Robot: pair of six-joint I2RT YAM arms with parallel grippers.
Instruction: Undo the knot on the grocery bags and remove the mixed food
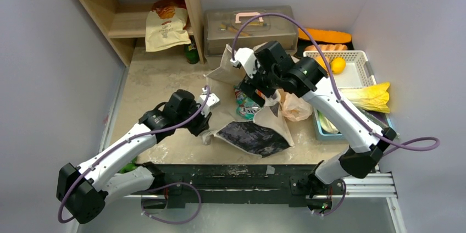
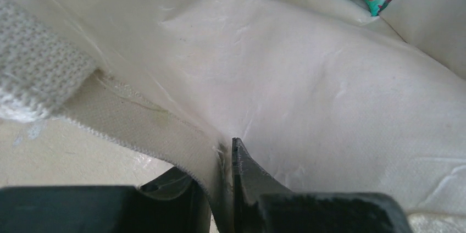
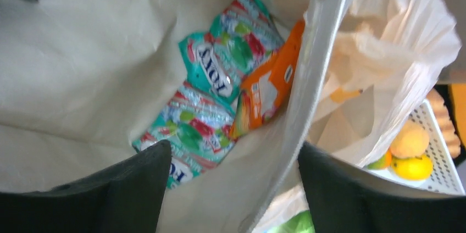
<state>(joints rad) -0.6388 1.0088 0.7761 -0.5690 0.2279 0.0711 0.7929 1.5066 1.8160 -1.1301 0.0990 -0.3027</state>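
The left pincer (image 2: 225,159) is pinching the hem of a cream cloth tote (image 1: 250,134) that is slumping on the desk (image 1: 159,84), its fingers pressed together on the fabric with only the cloth between them. The right pincer (image 3: 233,159) is hanging over the tote's mouth with its fingers (image 3: 115,189) spread wide, and the tote's rim is running up between them without either finger touching it that I can see. Inside the tote, teal snack packets (image 3: 217,76) and an orange packet (image 3: 269,87) are lying against the lining.

The grocery bag (image 1: 297,106), thin and pale orange, is sitting crumpled on the desk just to the right of the tote and touching it, beneath the right arm. From the right wrist it is showing as translucent film (image 3: 395,46) puffing up beside the tote's rim. I cannot make out the knot in any view.

Some of the mixed food is lying outside the bag: a yellow fruit (image 1: 338,65) is resting in a white basket (image 1: 357,76), a yellow-green cabbage (image 1: 373,96) is lying just in front of the basket, and a long orange vegetable (image 1: 324,35) is lying behind it by the wall.
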